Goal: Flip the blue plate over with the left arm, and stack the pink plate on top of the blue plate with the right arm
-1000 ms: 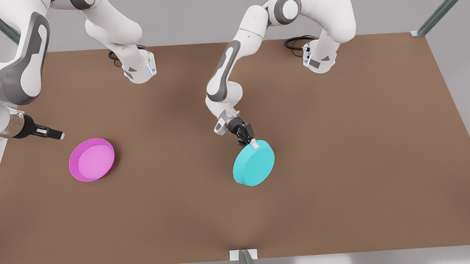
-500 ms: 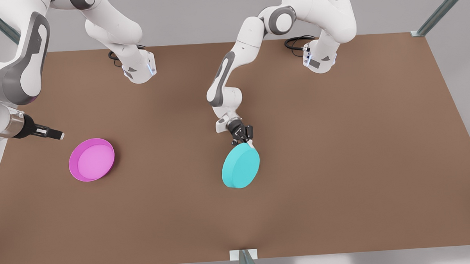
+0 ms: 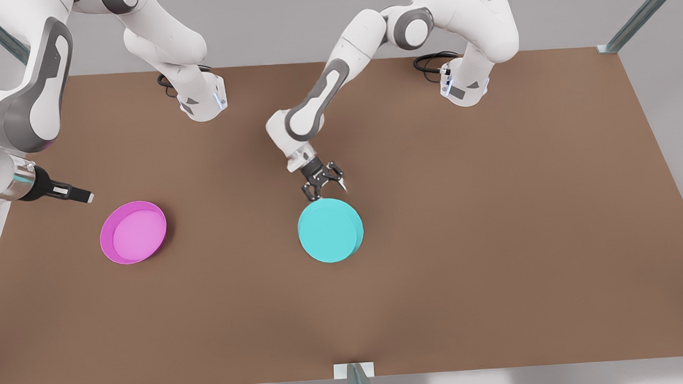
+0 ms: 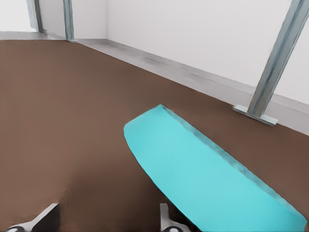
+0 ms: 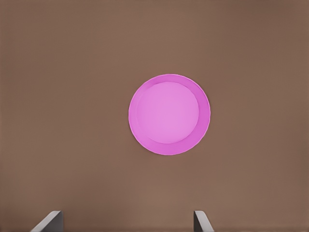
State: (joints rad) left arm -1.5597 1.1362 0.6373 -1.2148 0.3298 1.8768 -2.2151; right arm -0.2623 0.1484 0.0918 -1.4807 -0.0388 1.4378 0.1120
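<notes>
Brown tabletop [image 3: 491, 238] carries both plates, well apart. We see the blue plate [image 3: 330, 230] near the middle, still tilted and tipping over. Our left gripper [image 3: 325, 187] hovers just beside its far rim, jaws spread, not touching it. The pink plate [image 3: 133, 231] sits rim up toward the front view's left. Our right gripper [image 5: 126, 223] hangs above it, waiting, jaws spread wide.
</notes>
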